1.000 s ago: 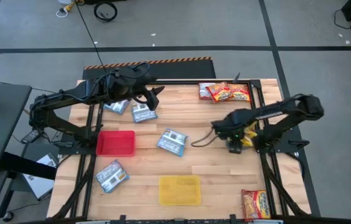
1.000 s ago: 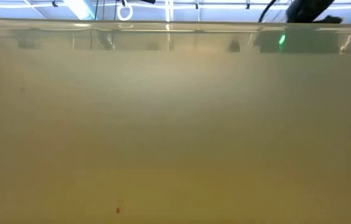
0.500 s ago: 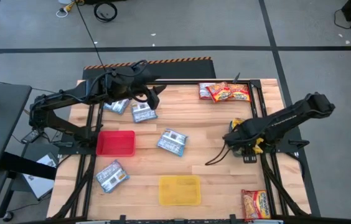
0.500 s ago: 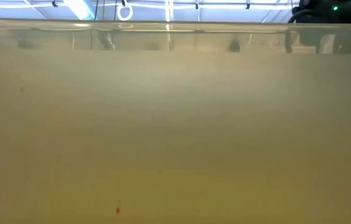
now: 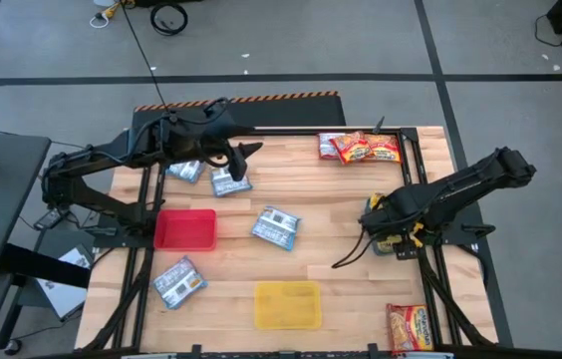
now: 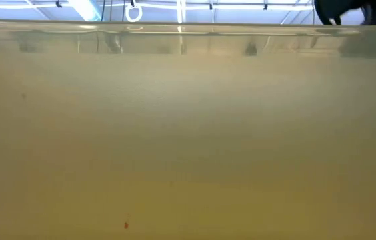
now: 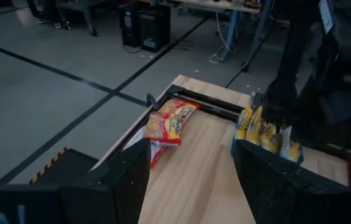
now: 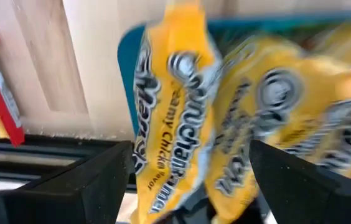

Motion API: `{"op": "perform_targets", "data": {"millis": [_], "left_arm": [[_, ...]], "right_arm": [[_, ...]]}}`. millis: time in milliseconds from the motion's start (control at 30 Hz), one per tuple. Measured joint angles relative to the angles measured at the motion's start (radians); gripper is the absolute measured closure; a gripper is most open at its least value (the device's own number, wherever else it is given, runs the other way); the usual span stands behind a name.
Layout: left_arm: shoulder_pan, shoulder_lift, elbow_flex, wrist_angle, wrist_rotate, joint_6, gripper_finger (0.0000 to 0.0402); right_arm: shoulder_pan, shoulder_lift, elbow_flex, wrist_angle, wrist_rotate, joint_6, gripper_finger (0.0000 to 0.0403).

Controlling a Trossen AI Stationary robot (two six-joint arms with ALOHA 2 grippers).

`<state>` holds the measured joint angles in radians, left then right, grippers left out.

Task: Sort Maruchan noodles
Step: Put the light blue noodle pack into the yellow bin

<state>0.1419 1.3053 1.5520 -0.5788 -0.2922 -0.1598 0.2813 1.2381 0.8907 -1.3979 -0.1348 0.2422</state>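
I see pale wood grain on the bench (image 5: 341, 199). The trays are plain: one red (image 5: 184, 228), one yellow (image 5: 287, 304), one teal-blue (image 8: 129, 68) under the yellow packets (image 8: 182, 106) — black-and-white swirled lettering on them. Blue-and-white packets (image 5: 275, 226) lie mid-bench; red ones with yellow print (image 5: 359, 148) sit at the far edge.

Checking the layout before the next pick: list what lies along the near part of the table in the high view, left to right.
Blue-and-white packet → yellow tray → red-and-yellow packet at the near right corner.
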Motion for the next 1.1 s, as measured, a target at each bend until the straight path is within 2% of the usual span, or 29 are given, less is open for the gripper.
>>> {"op": "perform_targets", "data": {"millis": [233, 333, 500, 700, 933, 1100], "left_arm": [[0.001, 0.002, -0.008, 0.013, 0.001, 0.011, 0.0169], [0.001, -0.019, -0.068, 0.068, 0.002, -0.020, 0.0169], [-0.007, -0.103, -0.268, 0.210, 0.002, -0.127, 0.0169], [-0.046, -0.238, -0.464, 0.332, 0.002, -0.170, 0.0169], [-0.126, -0.390, -0.542, 0.240, 0.001, -0.170, 0.0169], [-0.223, -0.428, -0.546, 0.074, 0.060, -0.170, 0.0169]], "right_arm": [[0.000, 0.000, 0.148, 0.004, 0.133, -0.008, 0.0074], [-0.002, -0.002, 0.190, 0.054, 0.203, -0.036, 0.0075], [-0.016, -0.009, 0.182, 0.313, 0.289, -0.103, 0.0075], [-0.021, 0.020, 0.157, 0.651, 0.297, -0.140, 0.0075], [-0.017, 0.126, 0.162, 0.893, 0.254, -0.081, 0.0075], [0.003, 0.286, 0.326, 0.820, 0.250, -0.013, 0.0075]]}}
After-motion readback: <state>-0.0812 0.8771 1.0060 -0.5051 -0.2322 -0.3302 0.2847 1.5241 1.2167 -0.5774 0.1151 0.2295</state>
